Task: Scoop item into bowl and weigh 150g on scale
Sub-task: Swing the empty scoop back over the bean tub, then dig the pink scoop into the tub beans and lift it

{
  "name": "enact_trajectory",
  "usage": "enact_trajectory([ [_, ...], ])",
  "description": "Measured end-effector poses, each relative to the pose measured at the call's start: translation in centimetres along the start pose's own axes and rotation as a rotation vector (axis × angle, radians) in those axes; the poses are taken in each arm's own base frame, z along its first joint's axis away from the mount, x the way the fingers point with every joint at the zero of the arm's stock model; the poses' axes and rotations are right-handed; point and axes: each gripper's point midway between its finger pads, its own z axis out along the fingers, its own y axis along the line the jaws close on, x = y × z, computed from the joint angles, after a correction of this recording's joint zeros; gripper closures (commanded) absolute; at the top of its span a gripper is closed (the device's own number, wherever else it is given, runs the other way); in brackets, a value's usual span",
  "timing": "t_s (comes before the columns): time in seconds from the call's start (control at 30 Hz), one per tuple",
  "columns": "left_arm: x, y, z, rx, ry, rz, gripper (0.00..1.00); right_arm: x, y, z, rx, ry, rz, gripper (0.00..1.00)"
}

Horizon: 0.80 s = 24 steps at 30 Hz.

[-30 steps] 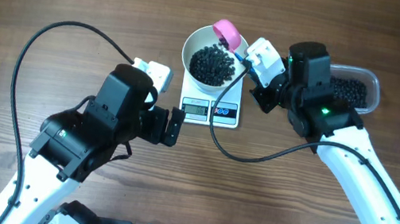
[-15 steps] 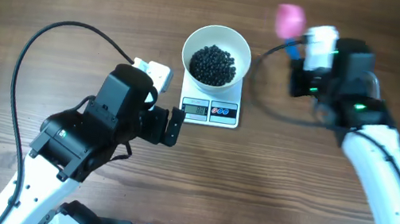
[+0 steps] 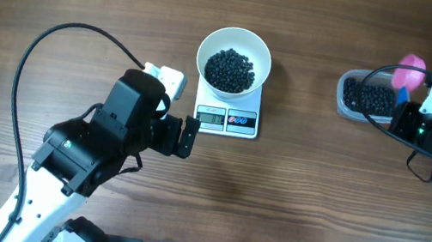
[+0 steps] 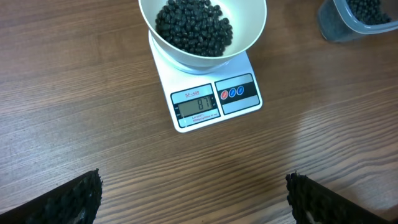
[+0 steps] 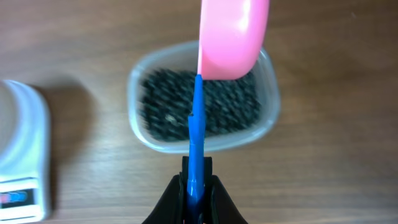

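Beads fill the bottom of the bowl in a dark, loose heap that stays well below the rim. The bowl sits on the scale, covering its back part and leaving the front strip with the display and buttons showing. In the left wrist view the display is lit with two digits; the first looks like an 8 and the second is too small to read for sure. More beads lie in a clear tub on the tabletop, well apart from the scale, on its right in the overhead view.

The right end effector is pressed together on the blue handle of the scoop, pinching it near its end. The handle runs straight out from the jaws, and the pink scoop head hangs above the tub. In the right wrist view the head overlaps the tub's far rim, while the overhead view puts it over the tub's right end. Only the smooth pink outside of the head shows, so I cannot tell whether it carries anything. It does not appear to touch the beads below.

The left end effector is spread wide and holds nothing. Its two dark fingers sit at the lower corners of its own camera view, with bare wood between them. It hovers near the scale's front left side, apart from scale and bowl. A black cable loops across the tabletop beside the left arm.
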Motion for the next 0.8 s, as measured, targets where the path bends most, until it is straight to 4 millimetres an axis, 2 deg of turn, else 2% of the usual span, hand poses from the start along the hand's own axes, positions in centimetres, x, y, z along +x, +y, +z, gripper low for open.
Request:
enact_trajectory([
  [0.1, 0.0, 0.0, 0.0, 0.000, 0.000, 0.000, 0.00, 2.2, -1.4, 2.8, 0.049, 0.127, 0.009, 0.96],
  [0.17, 0.0, 0.0, 0.0, 0.000, 0.000, 0.000, 0.00, 3.6, -1.6, 4.1, 0.052, 0.199, 0.016, 0.96],
  [0.3, 0.0, 0.0, 0.0, 0.000, 0.000, 0.000, 0.00, 6.1, -0.4, 6.8, 0.033, 0.324, -0.022, 0.96],
  [0.37, 0.0, 0.0, 0.0, 0.000, 0.000, 0.000, 0.00, 6.5, 0.3, 7.3, 0.033, 0.348, -0.050, 0.96],
  [0.47, 0.0, 0.0, 0.0, 0.001, 0.000, 0.000, 0.00, 6.7, 1.4, 7.4, 0.013, 0.354, -0.075, 0.96],
  [0.6, 0.0, 0.0, 0.0, 0.000, 0.000, 0.000, 0.00, 6.7, 1.7, 7.3, 0.000, 0.352, -0.074, 0.96],
  [0.7, 0.0, 0.0, 0.0, 0.000, 0.000, 0.000, 0.00, 5.4, 2.2, 5.5, -0.006, 0.288, -0.081, 0.96],
  [0.8, 0.0, 0.0, 0.0, 0.000, 0.000, 0.000, 0.00, 3.9, 2.6, 2.9, -0.005, 0.199, -0.088, 0.96],
])
